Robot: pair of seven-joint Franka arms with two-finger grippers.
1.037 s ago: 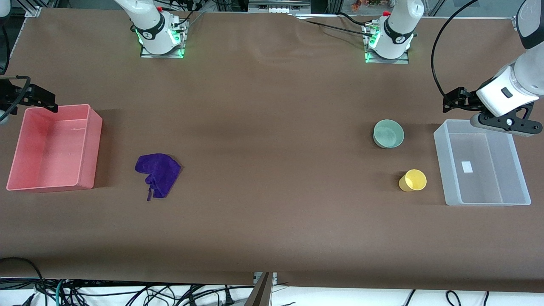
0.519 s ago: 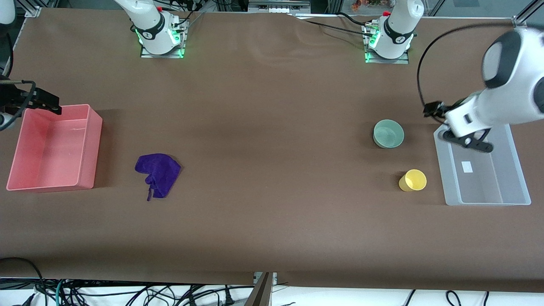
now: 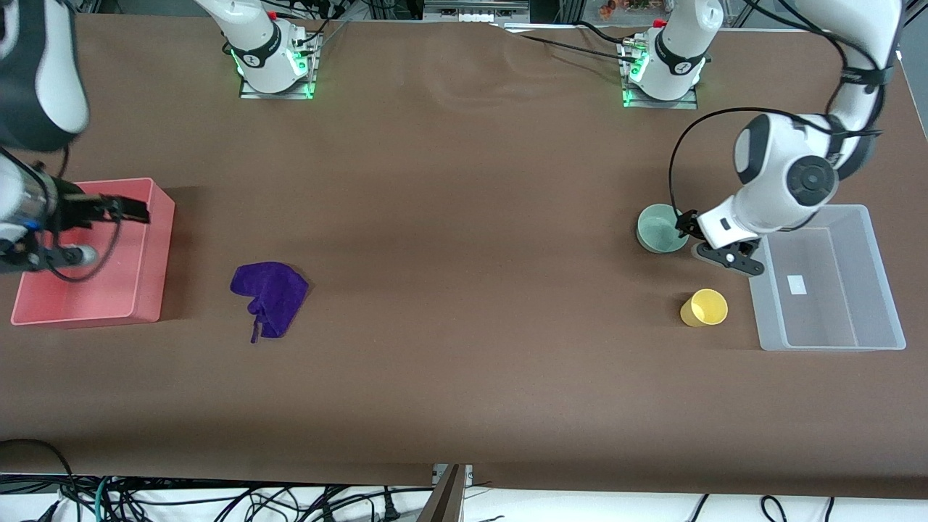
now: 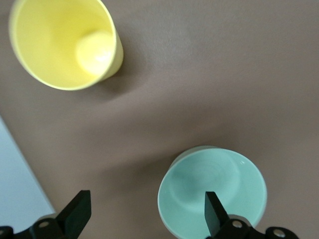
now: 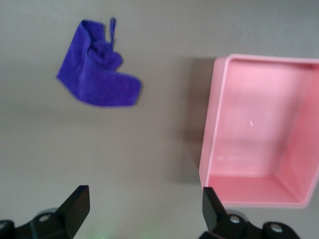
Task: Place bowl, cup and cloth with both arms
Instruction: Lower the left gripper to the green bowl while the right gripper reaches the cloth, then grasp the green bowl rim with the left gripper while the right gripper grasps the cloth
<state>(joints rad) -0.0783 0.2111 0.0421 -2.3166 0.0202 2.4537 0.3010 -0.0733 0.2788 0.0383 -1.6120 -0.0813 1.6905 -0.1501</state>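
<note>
Bowl (image 3: 661, 228) on bench (image 3: 464, 377), cup (image 3: 704, 307) near it | left end effector (image 3: 714, 250) wide, just beside bowl | right end effector (image 3: 109, 217) wide, over pink bin (image 3: 156, 250) | cloth (image 3: 270, 296) well apart from bowl.

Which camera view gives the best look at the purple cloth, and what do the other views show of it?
The right wrist view shows the cloth best: it appears large, whole and unobstructed, with its thin tag visible, lying on the table apart from the pink bin. The front view shows the cloth whole too, but smaller. The left wrist view does not show it at all.
</note>
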